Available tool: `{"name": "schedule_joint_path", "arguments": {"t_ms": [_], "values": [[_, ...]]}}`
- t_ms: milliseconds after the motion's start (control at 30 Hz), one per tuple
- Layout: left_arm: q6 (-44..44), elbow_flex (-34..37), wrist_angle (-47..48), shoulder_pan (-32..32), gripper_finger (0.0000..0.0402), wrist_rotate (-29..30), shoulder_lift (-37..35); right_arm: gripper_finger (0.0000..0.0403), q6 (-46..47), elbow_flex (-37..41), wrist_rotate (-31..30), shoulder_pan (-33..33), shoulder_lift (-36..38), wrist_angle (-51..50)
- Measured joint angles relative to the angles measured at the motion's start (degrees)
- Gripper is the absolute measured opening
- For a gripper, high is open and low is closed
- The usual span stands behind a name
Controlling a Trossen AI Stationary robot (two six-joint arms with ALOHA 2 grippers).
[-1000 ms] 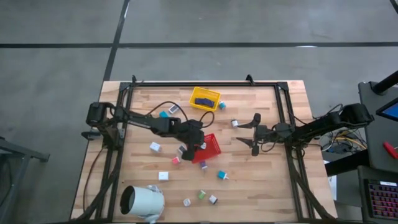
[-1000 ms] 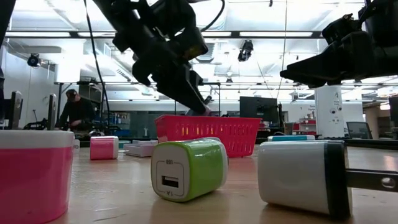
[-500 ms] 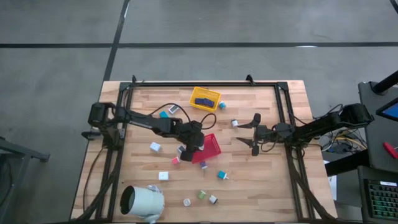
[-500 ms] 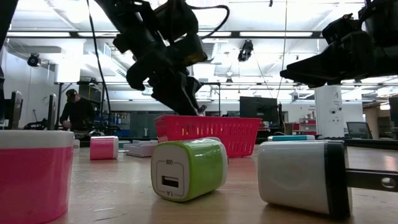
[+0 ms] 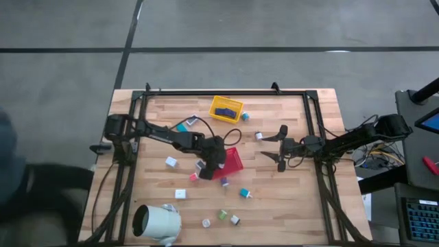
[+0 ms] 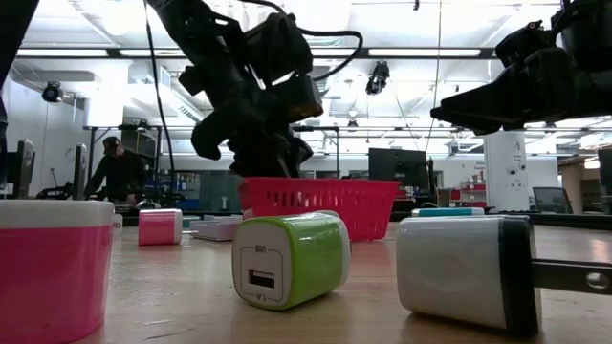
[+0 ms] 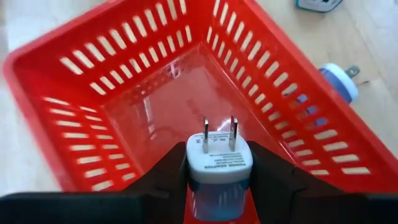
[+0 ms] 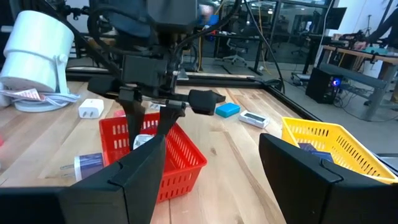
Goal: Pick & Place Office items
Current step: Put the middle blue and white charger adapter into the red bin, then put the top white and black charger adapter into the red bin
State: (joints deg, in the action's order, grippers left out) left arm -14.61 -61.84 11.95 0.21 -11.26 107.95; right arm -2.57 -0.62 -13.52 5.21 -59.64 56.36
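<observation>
My left gripper (image 5: 217,163) hangs over the red tray (image 5: 234,163), shut on a white-and-blue charger plug (image 7: 217,163). Its fingers reach down to the rim of the red tray (image 6: 320,205) in the low view. The right wrist view shows the same gripper (image 8: 149,127) with the plug (image 8: 143,142) above the red tray (image 8: 177,155). My right gripper (image 5: 277,147) is open and waits right of the tray, touching nothing. Other small office items lie scattered on the wood: a pink one (image 5: 194,176), a teal one (image 5: 245,193), a green one (image 5: 222,215). My left gripper pinches the charger plug between its two fingers, by the two sides of its body (image 7: 199,177). The fingers come from above and point down. The plug's two metal prongs (image 7: 217,134) point up, away from the tray floor. The plug is lifted clear, inside the tray's opening.
A yellow tray (image 5: 237,105) with a blue piece stands near the far edge. A large white cylinder (image 5: 156,221) lies at the near left corner. A blue-and-white plug (image 7: 341,81) lies just outside the red tray. A green charger (image 6: 292,258) and a white one (image 6: 469,268) lie near the low camera.
My left gripper has come down over the red tray, shifting slightly toward the table's right, with the plug still in its fingers. A dark blurred shape, perhaps a person, has entered the high view left of the table.
</observation>
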Motion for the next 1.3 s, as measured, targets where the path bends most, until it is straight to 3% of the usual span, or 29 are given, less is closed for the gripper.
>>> {"name": "schedule_joint_path", "arguments": {"t_ms": [667,900,1300], "values": [[0.4,-0.47,0.07,0.0,0.0133,-1.8,0.23,0.0254,0.0,0.0,-0.11,0.0,0.0,0.02],[1.09,-0.47,-0.34,0.0,0.0199,-1.9,0.23,0.0254,0.0,0.0,-0.09,0.0,0.0,0.0],[0.09,-0.45,-2.98,-0.07,0.0186,-3.92,0.12,0.0254,0.49,0.0,-0.05,0.0,-0.02,-0.48]]}}
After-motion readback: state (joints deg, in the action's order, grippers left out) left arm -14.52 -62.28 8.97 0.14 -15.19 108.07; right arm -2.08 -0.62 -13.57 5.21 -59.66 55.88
